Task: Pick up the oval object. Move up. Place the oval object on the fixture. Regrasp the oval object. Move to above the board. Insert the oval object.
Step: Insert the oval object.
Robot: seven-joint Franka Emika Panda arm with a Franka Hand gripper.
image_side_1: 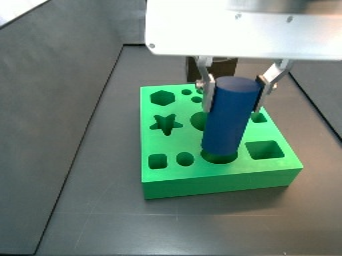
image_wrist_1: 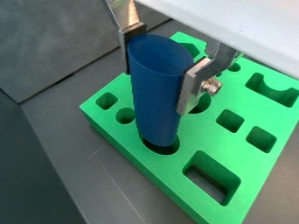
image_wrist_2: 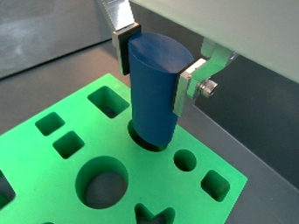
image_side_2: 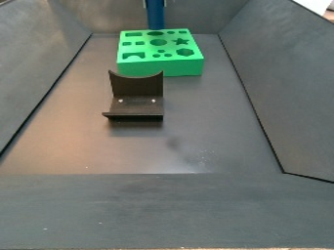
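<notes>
Dark floor under green board (image_side_1: pixel 174 170); gripper (image_wrist_1: pixel 160 54) above it, jaws pinching upright oval object (image_wrist_1: pixel 156 92), lower end above hole.

The bench (image_side_2: pixel 196 122) is a dark grey, matte floor. Sloped dark walls (image_side_2: pixel 46 93) rise along its sides. A slightly paler patch (image_side_2: pixel 183 148) shows near its middle.

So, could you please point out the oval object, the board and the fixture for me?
oval object (image_side_1: pixel 229 120): a side view, middle of its upright blue side.
board (image_side_1: pixel 221 178): a side view, its green front wall.
fixture (image_side_2: pixel 135 86): a side view, its upright dark back plate.
</notes>
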